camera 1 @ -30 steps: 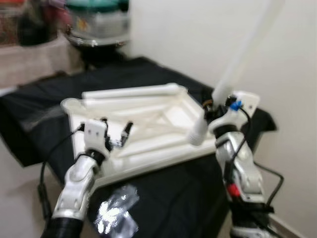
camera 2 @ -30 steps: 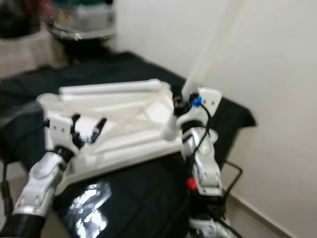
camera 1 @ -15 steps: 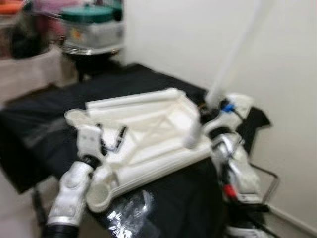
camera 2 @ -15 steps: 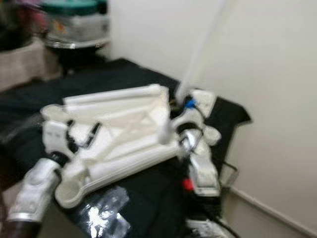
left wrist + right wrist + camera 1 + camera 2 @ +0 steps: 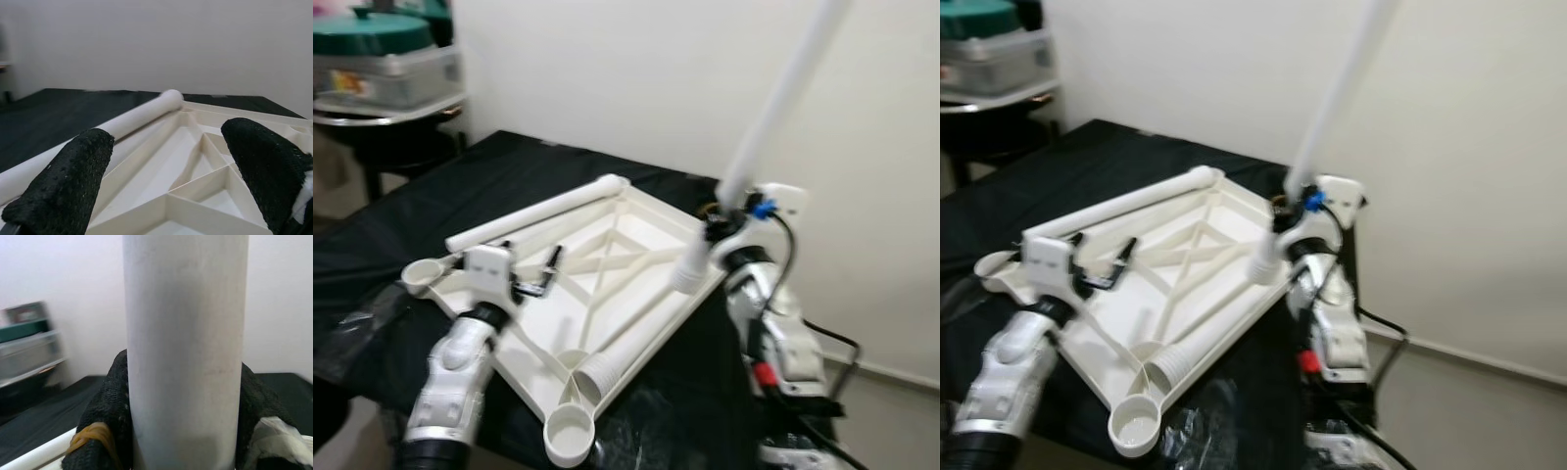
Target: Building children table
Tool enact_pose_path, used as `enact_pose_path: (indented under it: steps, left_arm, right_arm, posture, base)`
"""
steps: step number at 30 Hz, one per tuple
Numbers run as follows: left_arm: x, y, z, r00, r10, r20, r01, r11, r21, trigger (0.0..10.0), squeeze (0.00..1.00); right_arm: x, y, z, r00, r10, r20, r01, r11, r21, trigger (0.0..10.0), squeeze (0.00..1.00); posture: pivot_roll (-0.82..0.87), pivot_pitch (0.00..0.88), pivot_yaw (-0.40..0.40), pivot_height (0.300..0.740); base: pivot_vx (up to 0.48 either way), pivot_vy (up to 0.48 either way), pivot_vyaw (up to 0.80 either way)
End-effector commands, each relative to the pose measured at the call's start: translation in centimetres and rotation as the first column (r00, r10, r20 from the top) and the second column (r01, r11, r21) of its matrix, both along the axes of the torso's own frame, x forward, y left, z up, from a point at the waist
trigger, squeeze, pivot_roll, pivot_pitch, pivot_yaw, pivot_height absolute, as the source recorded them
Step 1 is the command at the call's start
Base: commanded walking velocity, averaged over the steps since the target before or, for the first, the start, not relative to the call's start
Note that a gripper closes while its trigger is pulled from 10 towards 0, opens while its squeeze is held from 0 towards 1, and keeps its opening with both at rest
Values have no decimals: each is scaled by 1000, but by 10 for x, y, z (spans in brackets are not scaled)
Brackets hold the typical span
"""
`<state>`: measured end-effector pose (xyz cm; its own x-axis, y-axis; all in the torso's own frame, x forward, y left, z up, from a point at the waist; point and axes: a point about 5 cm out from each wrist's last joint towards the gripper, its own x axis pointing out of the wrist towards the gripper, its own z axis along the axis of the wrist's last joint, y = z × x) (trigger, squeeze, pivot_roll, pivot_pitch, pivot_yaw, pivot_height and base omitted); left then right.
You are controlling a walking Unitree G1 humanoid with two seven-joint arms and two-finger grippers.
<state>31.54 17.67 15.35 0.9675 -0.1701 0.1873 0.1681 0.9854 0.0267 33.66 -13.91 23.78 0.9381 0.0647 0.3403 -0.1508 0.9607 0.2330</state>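
I'm partway through fitting a leg, by my reading. My right gripper (image 5: 720, 223) is clamped around a white table leg (image 5: 773, 117), holding it nearly upright with its lower end just over the right corner of the white tabletop (image 5: 636, 235). That tabletop lies upside down on a black-covered surface (image 5: 529, 166), ribs facing up, with round sockets at its corners. The near socket (image 5: 570, 436) sits over the front edge of the black cover, and the ridged end of a loose leg lies just behind it. A third leg (image 5: 538, 215) lies loose along the far left edge of the tabletop, touching it.

My left gripper (image 5: 530, 274) hovers over the left part of the tabletop with its fingers (image 5: 63, 191) spread apart and nothing between them (the wrist camera shows bare ribs and a loose leg beyond).

Next, I judge, the held leg's lower end has to be lined up square over a corner socket and pushed straight down; a tilt would make it jam or skid off the rim. The free gripper could steady the tabletop, which may slide on the cloth.

As for writing: a lidded container with a green top (image 5: 372, 59) stands in the background, and its label is too blurred to read. Crinkled clear plastic (image 5: 1200, 426) lies at the front edge.
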Motion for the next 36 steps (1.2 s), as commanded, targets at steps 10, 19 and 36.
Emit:
enact_pose_path:
  steps: [10,19,36]
  left_arm:
    - [1,-10,-1,999,-38,-9,38,999,-17,10000,0]
    - [2,-10,1,999,-38,13,38,999,-20,10000,0]
    - [2,-14,-2,998,-65,-11,65,998,-16,10000,0]
  right_arm:
    - [-2,-8,3,999,-30,16,30,1000,-2,10000,0]
    - [-2,-7,3,999,-30,17,30,999,-21,10000,0]
    - [-2,0,0,1000,-12,3,12,1000,-9,10000,0]
  posture:
    - [90,0,-94,740]
    - [88,0,-93,740]
    - [84,0,-83,740]
  base:
    - [0,480,-160]
    - [0,53,0]
    - [0,282,0]
